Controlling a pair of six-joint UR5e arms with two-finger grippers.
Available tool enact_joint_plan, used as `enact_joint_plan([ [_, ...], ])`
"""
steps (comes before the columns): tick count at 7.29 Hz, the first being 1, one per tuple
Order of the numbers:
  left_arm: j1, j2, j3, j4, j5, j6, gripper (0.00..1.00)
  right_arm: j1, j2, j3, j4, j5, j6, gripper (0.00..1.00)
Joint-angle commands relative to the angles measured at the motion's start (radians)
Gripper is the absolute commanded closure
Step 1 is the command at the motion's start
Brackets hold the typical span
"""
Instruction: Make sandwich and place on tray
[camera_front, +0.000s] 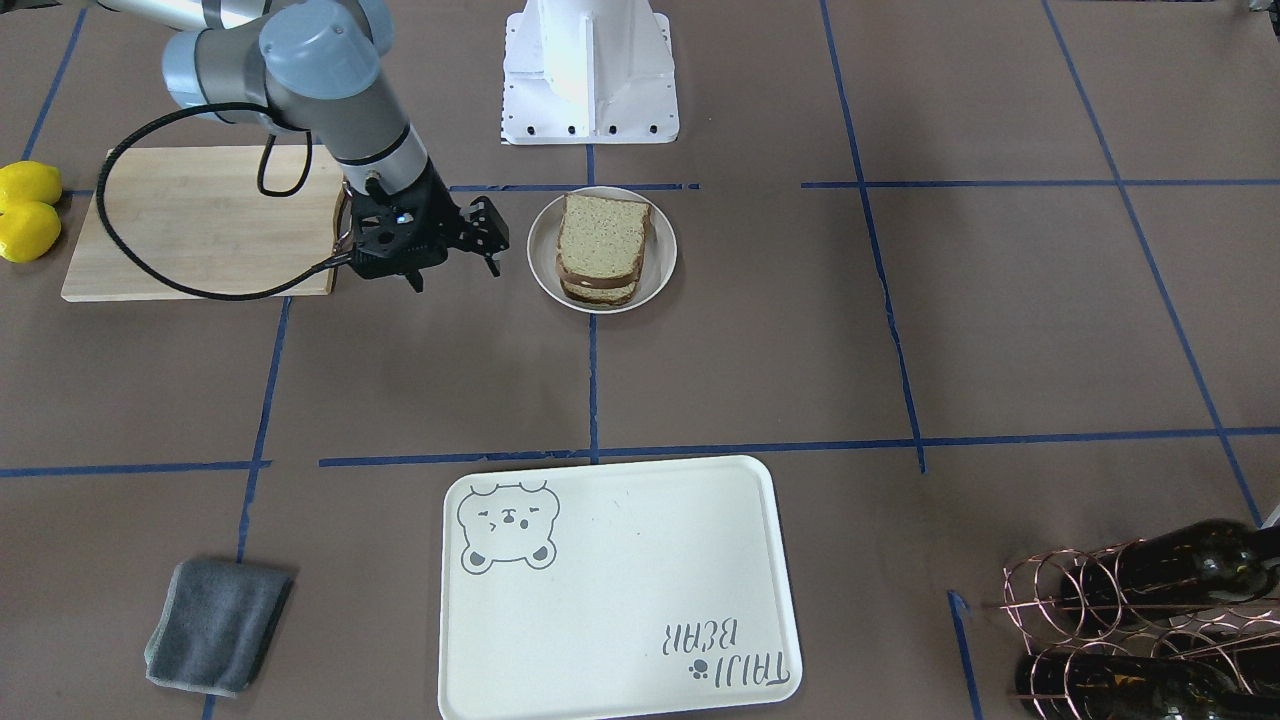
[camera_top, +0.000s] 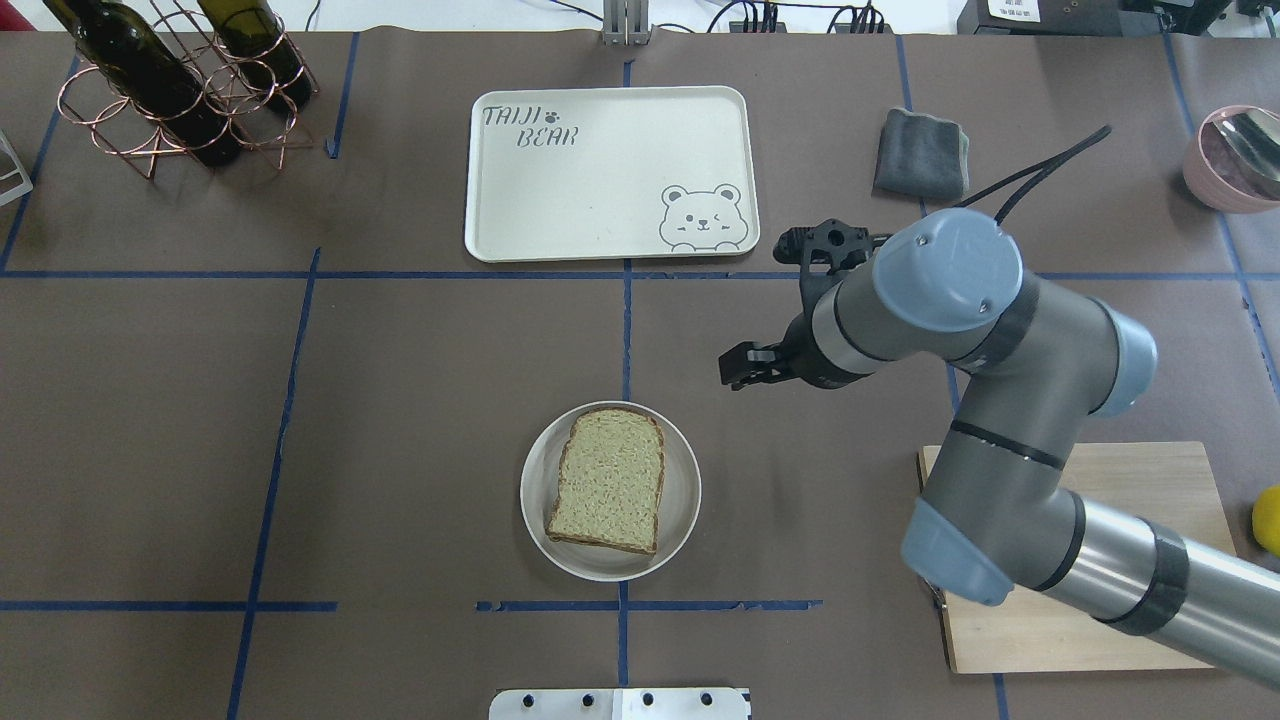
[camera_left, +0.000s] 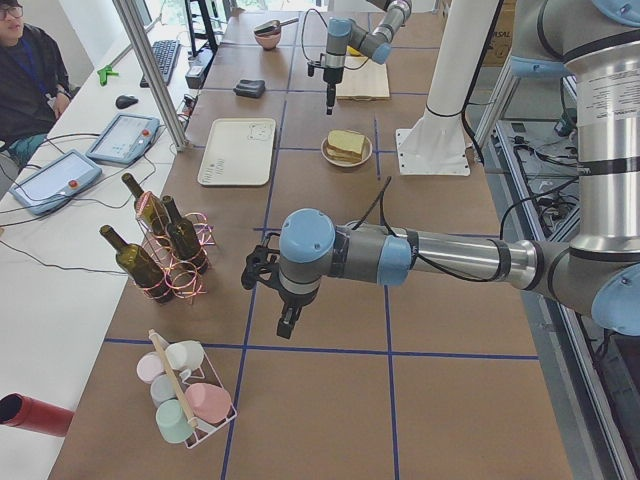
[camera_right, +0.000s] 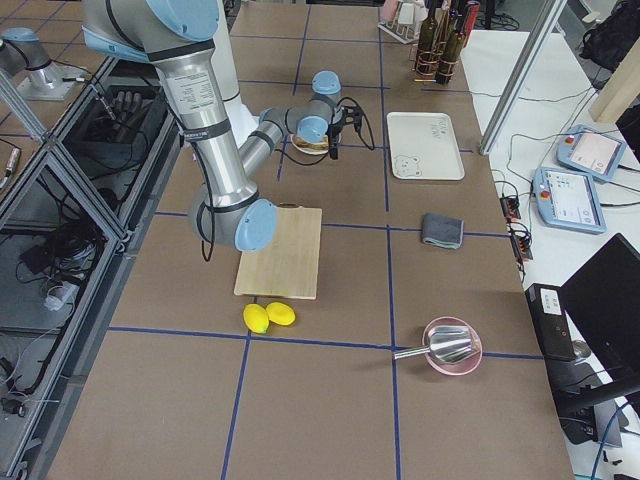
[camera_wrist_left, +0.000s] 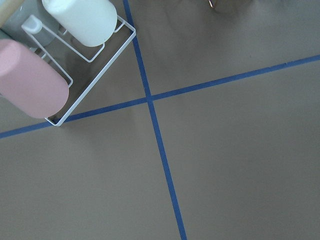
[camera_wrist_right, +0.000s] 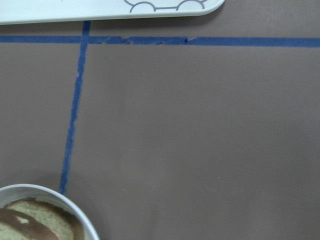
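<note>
The sandwich (camera_front: 601, 246) is a stack of speckled brown bread slices on a round white dish (camera_front: 662, 272) at mid-table. A dark layer shows between the slices, and no egg is visible. It also shows from above (camera_top: 608, 493) and at the lower left corner of the right wrist view (camera_wrist_right: 35, 222). The cream bear tray (camera_front: 620, 590) lies empty on the far side of the table (camera_top: 610, 175). My right gripper (camera_front: 453, 272) is open and empty, hovering beside the dish. My left gripper (camera_left: 285, 322) hangs over bare table far from the dish; it is open.
A wooden cutting board (camera_front: 200, 220) and two lemons (camera_front: 28, 210) lie behind the right arm. A grey cloth (camera_front: 218, 625) lies beside the tray. A copper rack of wine bottles (camera_front: 1150, 630), a pink bowl (camera_top: 1235, 155) and a mug rack (camera_wrist_left: 50, 60) stand at the edges.
</note>
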Motion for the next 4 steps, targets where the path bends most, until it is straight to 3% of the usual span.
enact_joint_plan([
  [1, 0.000, -0.041, 0.013, -0.046, -0.001, -0.002, 0.00, 0.186, -0.108, 0.013, -0.055, 0.122, -0.325, 0.00],
  [3, 0.002, -0.044, 0.001, -0.088, -0.002, 0.004, 0.00, 0.375, -0.256, 0.009, -0.058, 0.199, -0.659, 0.00],
  [4, 0.014, -0.040, -0.010, -0.168, -0.004, 0.001, 0.00, 0.467, -0.331, 0.009, -0.058, 0.245, -0.813, 0.00],
])
